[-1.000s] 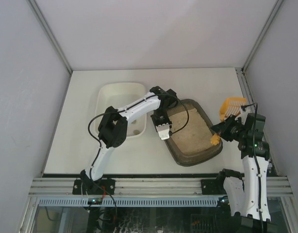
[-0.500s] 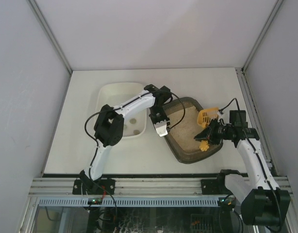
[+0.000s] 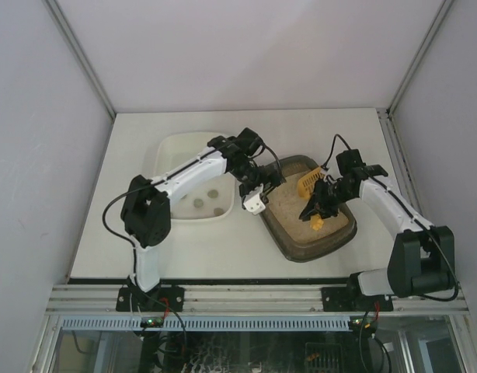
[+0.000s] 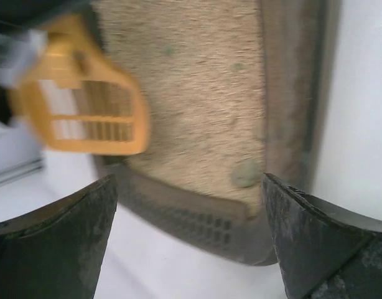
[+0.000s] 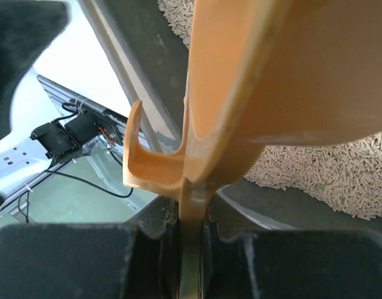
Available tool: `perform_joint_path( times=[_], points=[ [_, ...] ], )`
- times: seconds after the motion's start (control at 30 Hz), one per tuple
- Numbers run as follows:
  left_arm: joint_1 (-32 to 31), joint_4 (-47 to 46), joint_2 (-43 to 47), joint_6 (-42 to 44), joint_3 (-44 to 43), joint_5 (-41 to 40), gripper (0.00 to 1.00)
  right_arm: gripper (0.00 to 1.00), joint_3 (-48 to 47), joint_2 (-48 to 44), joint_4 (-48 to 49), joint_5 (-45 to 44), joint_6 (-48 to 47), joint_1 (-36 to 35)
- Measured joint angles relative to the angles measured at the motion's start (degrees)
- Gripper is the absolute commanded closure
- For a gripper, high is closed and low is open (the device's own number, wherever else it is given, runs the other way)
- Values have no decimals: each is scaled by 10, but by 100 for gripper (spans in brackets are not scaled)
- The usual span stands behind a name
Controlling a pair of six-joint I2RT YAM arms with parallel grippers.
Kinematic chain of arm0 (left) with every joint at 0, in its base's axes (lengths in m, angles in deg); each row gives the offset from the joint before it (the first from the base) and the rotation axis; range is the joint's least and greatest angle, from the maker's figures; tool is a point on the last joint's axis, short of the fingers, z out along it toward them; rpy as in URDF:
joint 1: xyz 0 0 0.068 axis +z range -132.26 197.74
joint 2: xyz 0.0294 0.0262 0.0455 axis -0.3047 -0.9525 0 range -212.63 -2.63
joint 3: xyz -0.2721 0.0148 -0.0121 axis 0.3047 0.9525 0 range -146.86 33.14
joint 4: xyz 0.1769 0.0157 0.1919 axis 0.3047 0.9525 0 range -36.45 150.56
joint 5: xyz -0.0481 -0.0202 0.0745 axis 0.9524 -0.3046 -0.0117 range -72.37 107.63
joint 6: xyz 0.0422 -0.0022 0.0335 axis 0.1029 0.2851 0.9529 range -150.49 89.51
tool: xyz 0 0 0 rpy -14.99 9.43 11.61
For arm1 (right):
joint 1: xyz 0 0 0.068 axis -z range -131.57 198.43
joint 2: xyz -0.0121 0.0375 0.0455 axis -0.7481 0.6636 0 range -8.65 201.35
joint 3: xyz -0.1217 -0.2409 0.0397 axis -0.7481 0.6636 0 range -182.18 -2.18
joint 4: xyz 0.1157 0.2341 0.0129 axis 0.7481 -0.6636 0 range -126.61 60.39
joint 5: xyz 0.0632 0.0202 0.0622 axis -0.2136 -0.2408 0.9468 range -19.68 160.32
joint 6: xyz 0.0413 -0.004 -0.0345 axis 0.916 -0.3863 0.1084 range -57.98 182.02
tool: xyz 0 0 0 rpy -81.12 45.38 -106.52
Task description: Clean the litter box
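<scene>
The litter box (image 3: 299,255) is a dark tray of beige litter right of centre. My left gripper (image 3: 261,194) hangs open over its left rim, nothing between the fingers (image 4: 54,249). In the left wrist view the litter box rim (image 4: 290,93) lies below, with a greenish lump (image 4: 244,173) in the litter. My right gripper (image 3: 320,205) is shut on the handle of a yellow slotted scoop (image 3: 307,183) held over the litter. The right wrist view shows the gripper (image 5: 191,218) shut on the scoop (image 5: 272,75) above the pellets (image 5: 315,168).
A white tub (image 3: 170,151) stands left of the litter box, touching it, with several greenish lumps (image 3: 198,203) inside. Enclosure walls close in the white table (image 3: 145,249) at the back and both sides. The scoop (image 4: 85,106) appears blurred in the left wrist view.
My left gripper has opened and shifted back along the box's left rim. The right arm has swung the scoop from the table's right edge in over the litter.
</scene>
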Motion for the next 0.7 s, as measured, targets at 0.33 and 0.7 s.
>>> perform_joint_path(
  times=[0.33,0.7],
  points=[
    [25,-360,97,-524,45,-39,0,100,-6,95,-2,51,-8,-21],
    [96,-416,27,-1270,-77,-228,0,100,-26,189,39,106,-9,-63]
  ],
)
